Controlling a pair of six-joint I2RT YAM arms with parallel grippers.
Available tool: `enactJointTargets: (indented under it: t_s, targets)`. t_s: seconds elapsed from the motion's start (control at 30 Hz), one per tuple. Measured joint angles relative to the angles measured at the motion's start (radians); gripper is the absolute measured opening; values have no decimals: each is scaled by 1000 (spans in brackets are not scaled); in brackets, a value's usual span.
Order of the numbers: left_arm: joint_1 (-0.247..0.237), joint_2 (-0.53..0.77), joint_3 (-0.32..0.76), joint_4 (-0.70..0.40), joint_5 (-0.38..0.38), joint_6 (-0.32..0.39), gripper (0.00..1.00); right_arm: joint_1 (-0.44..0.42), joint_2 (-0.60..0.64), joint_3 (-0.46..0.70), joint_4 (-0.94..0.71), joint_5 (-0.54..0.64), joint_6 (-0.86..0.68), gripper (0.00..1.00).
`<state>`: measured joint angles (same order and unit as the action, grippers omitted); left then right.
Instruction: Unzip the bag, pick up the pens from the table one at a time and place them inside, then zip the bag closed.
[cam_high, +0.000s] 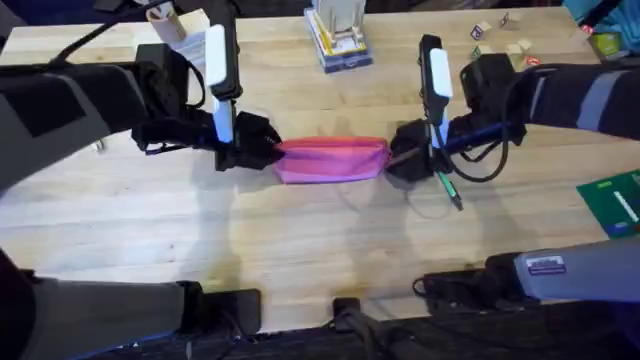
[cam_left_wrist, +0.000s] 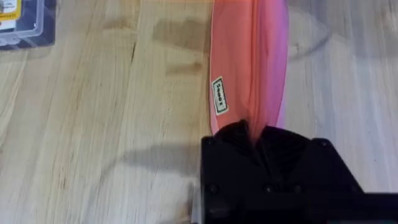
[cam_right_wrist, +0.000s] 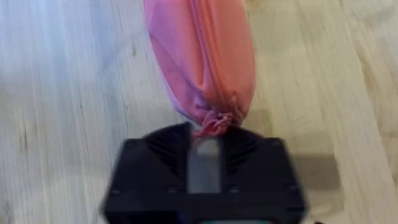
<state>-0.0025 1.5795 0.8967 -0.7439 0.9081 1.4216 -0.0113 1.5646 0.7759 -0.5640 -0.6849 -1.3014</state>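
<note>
We see the bag (cam_high: 332, 160), a long, slim pink fabric pouch, lying lengthwise across the middle of the table (cam_high: 300, 240), stretched between the two grippers. In the left wrist view the bag (cam_left_wrist: 249, 68) carries a small yellowish label on its side, and its fabric gathers to a narrow fold at the end nearest the camera. In the right wrist view the opposite end of the bag (cam_right_wrist: 202, 62) bunches into a puckered knot of cloth. We cannot tell from any view whether the zipper is open or closed, and the bag's contents are hidden from us.

The left gripper (cam_high: 262, 148) is clamped on the left end of the bag; in its wrist view, the left gripper (cam_left_wrist: 256, 140) pinches the fabric fold between its fingers. The right gripper (cam_high: 398, 160) is closing on the right end; in its wrist view, the right gripper (cam_right_wrist: 214, 127) has the bunched cloth between its fingers.

One green pen (cam_high: 447, 187) with a dark tip lies on the table just beside the right gripper, apart from the bag.

A stack of items (cam_high: 338, 40) stands at the far edge of the table, well apart from the bag.
</note>
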Motion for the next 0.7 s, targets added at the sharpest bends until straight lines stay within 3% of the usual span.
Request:
enactJointTargets:
  t_s: [0.03, 0.1, 0.4, 0.7]
  targets:
    - [0, 0, 0, 0, 0, 0, 42, 0, 0, 1, 0, -2, 0, 137]
    - [0, 0, 0, 0, 0, 0, 42, 0, 0, 1, 1, -1, 0, 43]
    - [0, 0, 0, 1, -2, 0, 42, 0, -21, 10, -11, 0, -1, 31]
    - [1, 0, 0, 3, -4, 0, 42, 0, -183, 73, -13, 4, -1, 30]
